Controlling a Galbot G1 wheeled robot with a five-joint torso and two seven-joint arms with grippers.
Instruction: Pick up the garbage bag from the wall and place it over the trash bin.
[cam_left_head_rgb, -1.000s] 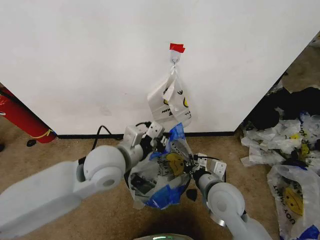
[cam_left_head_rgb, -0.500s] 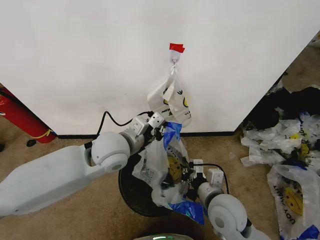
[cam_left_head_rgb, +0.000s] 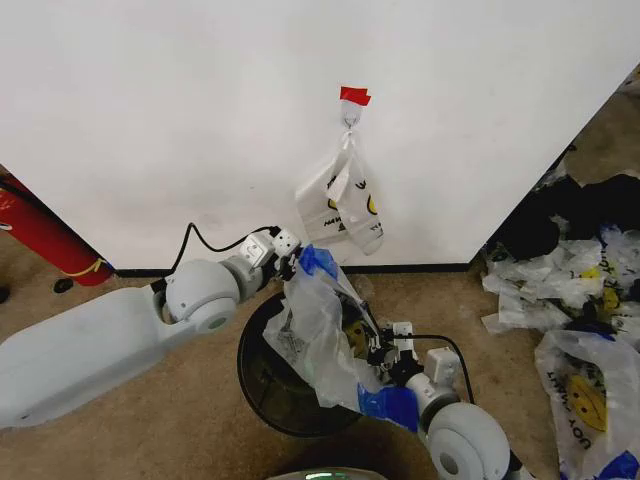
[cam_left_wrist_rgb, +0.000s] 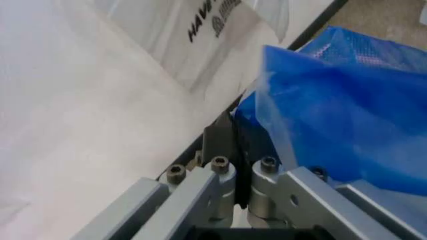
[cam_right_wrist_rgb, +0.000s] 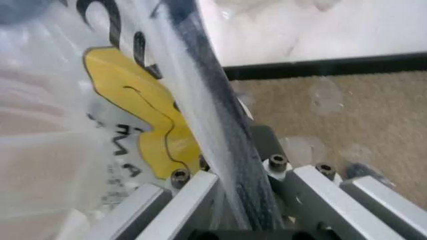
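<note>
**Garbage bag stretched over bin between both grippers**

Garbage bag (cam_left_head_rgb: 325, 335) held spread between two arms, hanging above the open mouth of the trash bin (cam_left_head_rgb: 262, 385), close to the wall (cam_left_head_rgb: 180, 120). Left gripper (cam_left_head_rgb: 293, 262) at the bag's upper end, jaws clamped together on a blue handle (cam_left_wrist_rgb: 340, 115), just in front of the black baseboard. Right gripper (cam_left_head_rgb: 385, 358) lower and nearer the robot, at the bin's right rim, jaws clamped on a taut fold of the thin plastic beside the yellow smiley face (cam_right_wrist_rgb: 150, 125). Another white smiley bag (cam_left_head_rgb: 345, 200) hanging from the metal hook (cam_left_head_rgb: 350, 120) under a red tape strip (cam_left_head_rgb: 354, 95). More bags (cam_left_head_rgb: 580, 330) heaped on the carpet at the right.
</note>
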